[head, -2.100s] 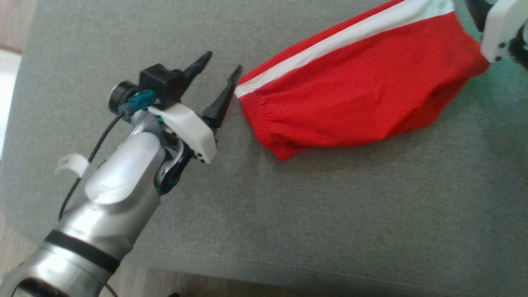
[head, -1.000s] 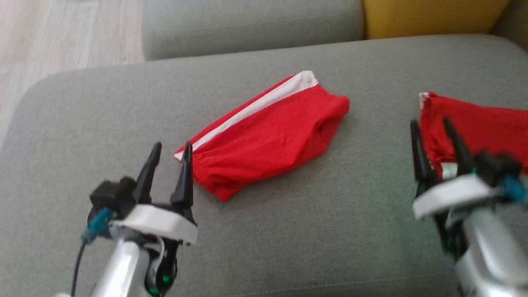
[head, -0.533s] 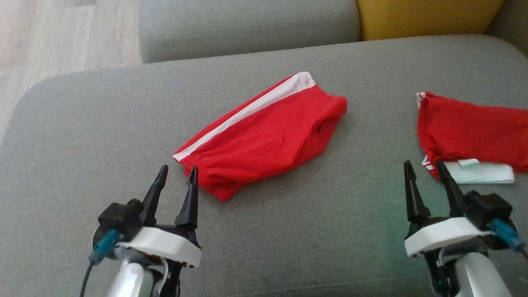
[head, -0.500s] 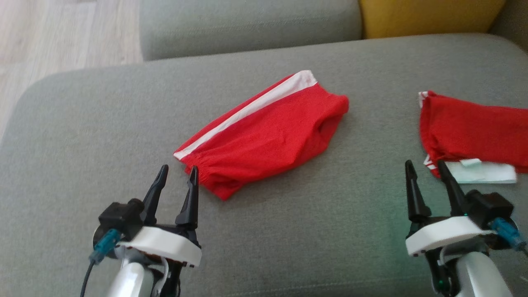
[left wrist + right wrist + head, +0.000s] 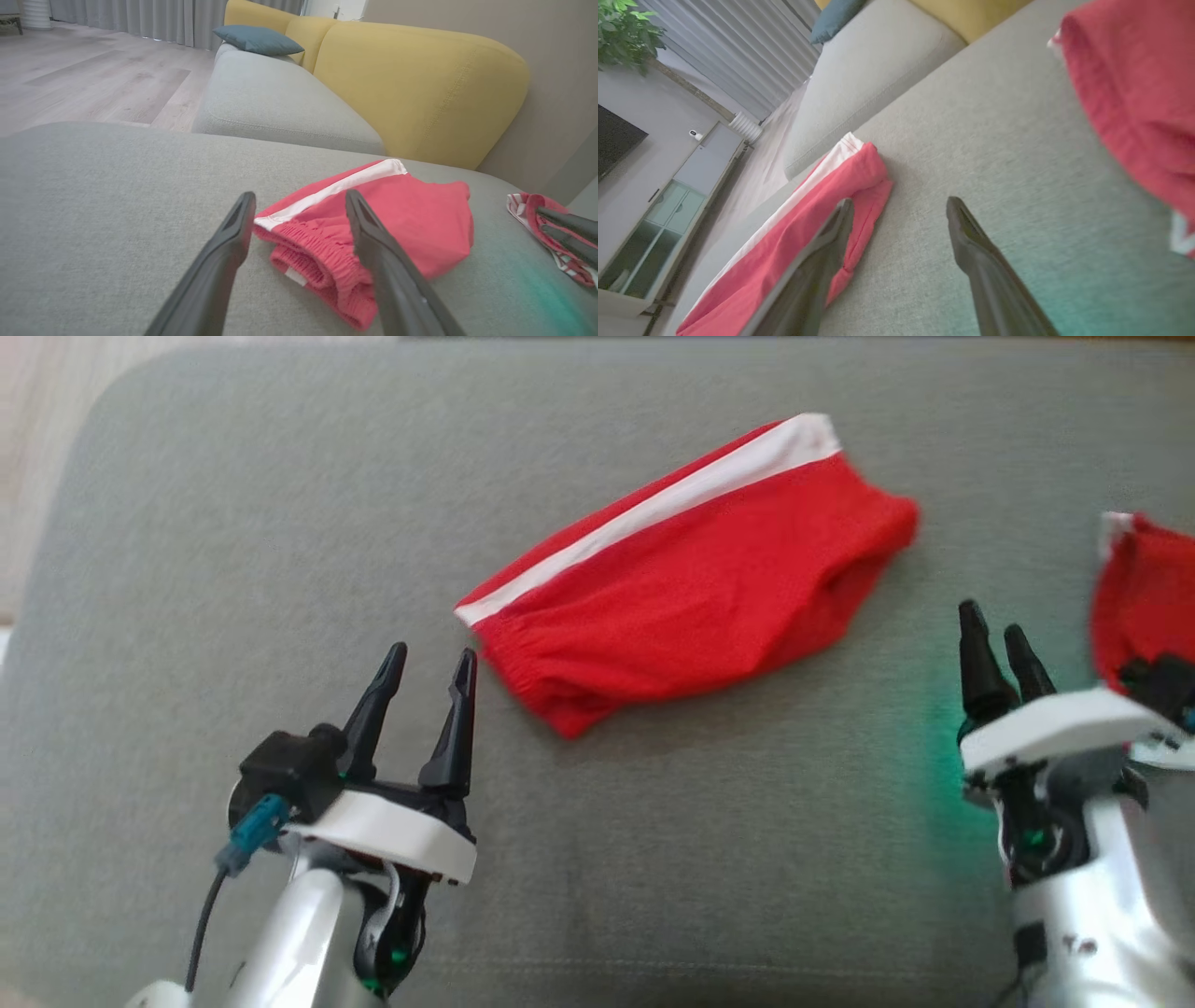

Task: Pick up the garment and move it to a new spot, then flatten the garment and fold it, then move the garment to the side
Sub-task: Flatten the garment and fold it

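Note:
A folded red garment [image 5: 691, 588] with a white side stripe lies on the grey sofa cushion [image 5: 280, 523]. The left wrist view shows its gathered waistband end [image 5: 322, 266] facing my fingers. My left gripper [image 5: 429, 663] stands open just left of that end, apart from the cloth. My right gripper [image 5: 994, 625] is open at the right, between the folded garment and a second red cloth [image 5: 1144, 597]. In the right wrist view the folded garment [image 5: 794, 233] lies behind my left finger and the second red cloth [image 5: 1134, 93] fills the upper right.
Another grey seat cushion [image 5: 275, 102] and yellow back cushions [image 5: 411, 84] stand beyond the garment, with a teal pillow [image 5: 257, 39] further off. Wooden floor [image 5: 84, 79] lies left of the sofa. Bare cushion [image 5: 728, 821] stretches between my two arms.
The head camera has tilted down and left, so the whole scene has shifted. My right gripper has turned and sits closer to the folded garment. The folded garment lies as before.

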{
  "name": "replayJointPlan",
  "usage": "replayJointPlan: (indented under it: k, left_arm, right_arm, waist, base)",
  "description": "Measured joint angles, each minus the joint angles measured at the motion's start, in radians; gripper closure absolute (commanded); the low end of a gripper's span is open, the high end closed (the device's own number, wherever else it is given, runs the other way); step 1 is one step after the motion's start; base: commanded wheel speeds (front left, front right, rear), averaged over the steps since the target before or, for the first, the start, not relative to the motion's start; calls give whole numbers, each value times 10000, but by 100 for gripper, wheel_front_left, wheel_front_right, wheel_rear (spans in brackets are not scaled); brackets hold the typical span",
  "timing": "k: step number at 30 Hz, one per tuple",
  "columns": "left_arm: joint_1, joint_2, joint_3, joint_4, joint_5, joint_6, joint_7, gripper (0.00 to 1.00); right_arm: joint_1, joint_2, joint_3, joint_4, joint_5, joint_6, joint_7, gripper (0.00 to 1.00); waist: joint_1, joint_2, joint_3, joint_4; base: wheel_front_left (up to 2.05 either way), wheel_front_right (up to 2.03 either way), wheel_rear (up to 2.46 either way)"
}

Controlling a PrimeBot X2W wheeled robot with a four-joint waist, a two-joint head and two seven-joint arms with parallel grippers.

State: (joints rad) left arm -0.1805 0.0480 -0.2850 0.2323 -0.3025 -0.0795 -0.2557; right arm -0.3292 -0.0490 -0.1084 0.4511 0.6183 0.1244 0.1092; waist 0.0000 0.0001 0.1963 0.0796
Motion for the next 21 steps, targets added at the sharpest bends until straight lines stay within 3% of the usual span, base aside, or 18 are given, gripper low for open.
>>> replayJointPlan:
  k: [9,21]
  left_arm:
    - [-373,-6,-94,13,-113,10,0,0]
    - [-482,-12,-230,-6,-157,92,0,0]
  right_arm:
    - [-1501,-17,-535,1739,2023,-2,941,0]
    - [-2806,-410,-970,3179,2612,-13,1361,0]
  waist:
    - [0,0,631,920]
    - [0,0,883,1588]
  base:
    - [0,0,0]
    - [0,0,0]
